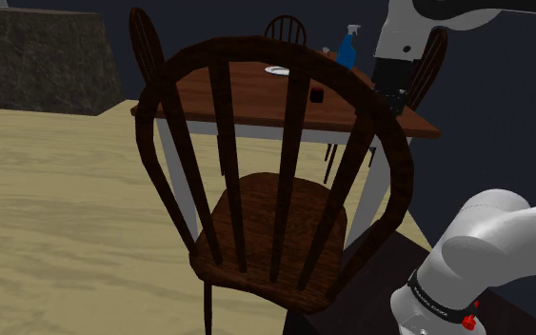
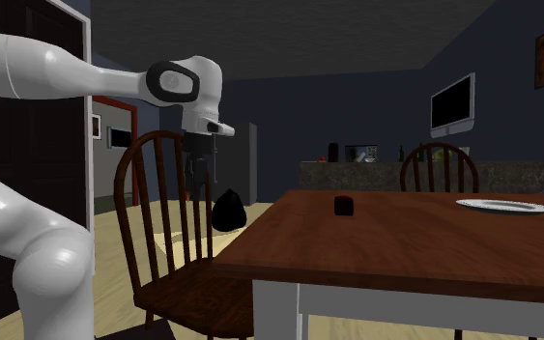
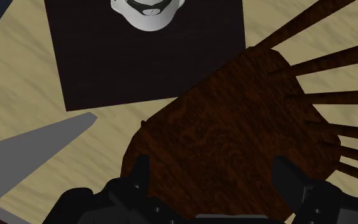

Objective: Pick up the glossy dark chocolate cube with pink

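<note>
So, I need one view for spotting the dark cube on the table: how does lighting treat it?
Shoulder view: dim, the small dark cube barely separates from the reddish-brown wooden tabletop. Second exterior view: a near-black silhouette, no pink legible. Wrist view: brighter, aimed at the dark wooden chair seat.

A home dining room: dark spindle-back wooden chairs (image 1: 261, 214) stand at a brown white-legged wooden surface (image 2: 386, 241) bearing a white plate (image 2: 504, 205); a flat television (image 2: 452, 104) hangs on the wall (image 2: 357, 106).
</note>
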{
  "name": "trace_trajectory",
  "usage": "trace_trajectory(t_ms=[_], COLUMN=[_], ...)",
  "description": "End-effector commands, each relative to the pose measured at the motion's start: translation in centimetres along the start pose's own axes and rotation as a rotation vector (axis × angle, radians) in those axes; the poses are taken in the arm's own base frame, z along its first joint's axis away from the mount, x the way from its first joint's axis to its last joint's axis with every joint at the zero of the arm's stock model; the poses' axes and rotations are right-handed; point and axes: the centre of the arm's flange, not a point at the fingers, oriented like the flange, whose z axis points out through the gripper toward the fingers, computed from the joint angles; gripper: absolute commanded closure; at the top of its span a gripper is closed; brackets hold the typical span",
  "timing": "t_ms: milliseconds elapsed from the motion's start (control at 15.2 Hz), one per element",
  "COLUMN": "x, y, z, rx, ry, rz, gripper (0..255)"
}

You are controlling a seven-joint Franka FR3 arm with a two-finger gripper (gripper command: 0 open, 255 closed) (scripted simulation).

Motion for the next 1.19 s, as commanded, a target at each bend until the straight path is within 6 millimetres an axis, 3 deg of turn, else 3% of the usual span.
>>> trace_trajectory(t_ms=[0,1122], x=[0.0,18.6], y=[0.0,8.8], z=[0.0,-3.3], rx=[0.000,-0.026], ry=[0.000,0.101], rz=[0.000,-0.004], gripper=[0,0])
